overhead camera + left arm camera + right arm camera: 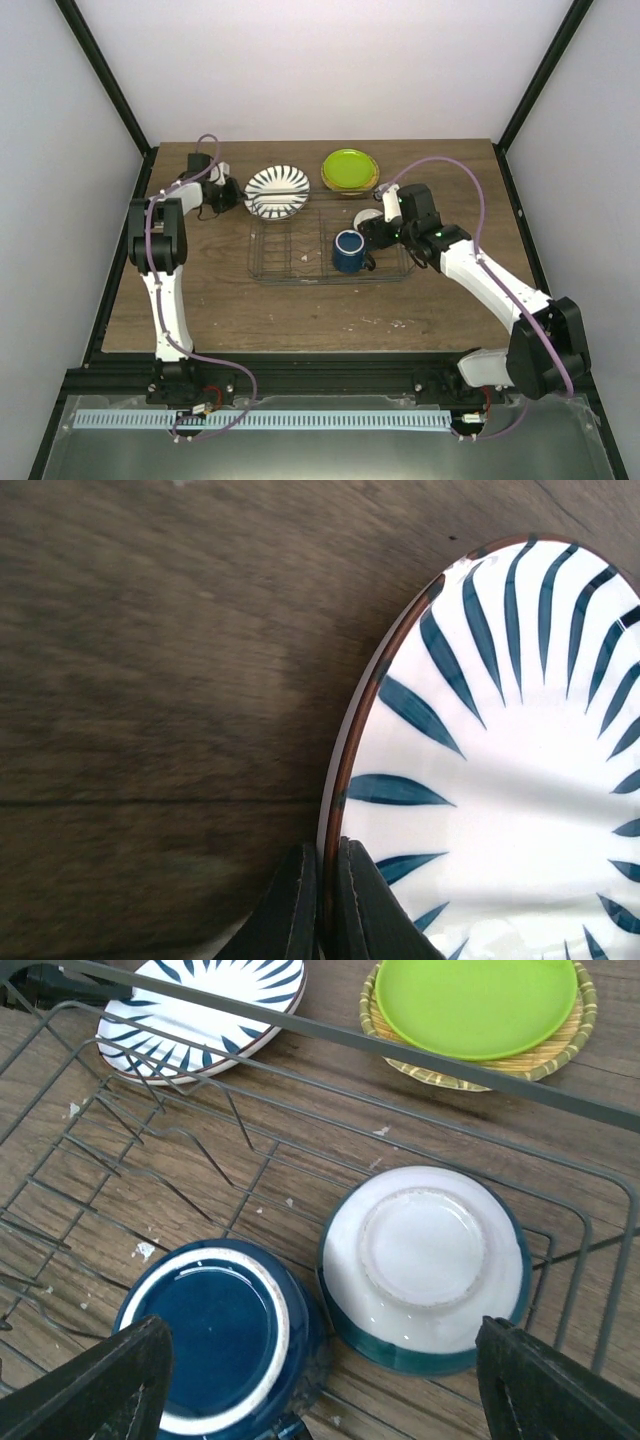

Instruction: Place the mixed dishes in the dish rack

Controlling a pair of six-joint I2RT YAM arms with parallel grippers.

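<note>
Nearest: left hand clamped tight on the brown rim of the striped plate, fingers pinching it at the plate's 7 o'clock in the left wrist view.

Enclosure has plain white walls and black frame posts. The worktop is dark wood grain with white flecks.

Mid-worktop sits the dish rack, thin wire, see-through.

Top view: striped plate at the rack's 11 o'clock, near edge overlapping the far rail; can't tell if they touch. The green plate lies flat on a tan woven tray on the worktop at the rack's 12-1 o'clock, outside it.

Inside the rack, the bowl is base up, white with a teal band. The mug is dark blue, base up, just beside the bowl at its 8 o'clock.

The right hand is spread wide above both, gripping nothing.
</note>
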